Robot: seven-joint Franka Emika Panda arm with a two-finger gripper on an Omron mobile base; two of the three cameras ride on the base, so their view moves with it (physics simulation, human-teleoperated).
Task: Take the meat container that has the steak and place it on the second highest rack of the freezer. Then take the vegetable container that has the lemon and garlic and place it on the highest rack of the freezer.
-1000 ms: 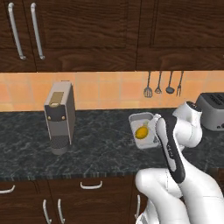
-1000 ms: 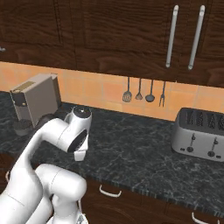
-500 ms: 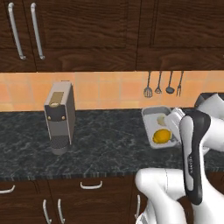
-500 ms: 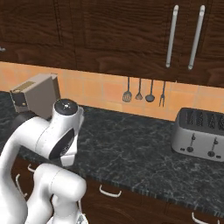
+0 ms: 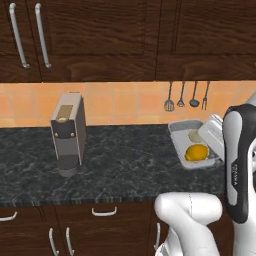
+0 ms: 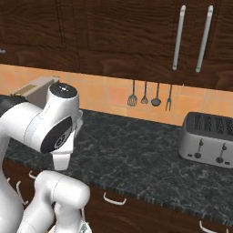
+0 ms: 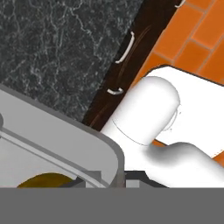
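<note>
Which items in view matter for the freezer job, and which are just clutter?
Job:
vegetable container
lemon
garlic
gripper, shut on the container's rim

Clutter:
coffee machine
toaster
hanging utensils

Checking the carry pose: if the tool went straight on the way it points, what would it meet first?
The tool grips the wall of the grey container, so that comes first; beyond it, probably the dark cabinet front or orange floor, depth unclear.
</note>
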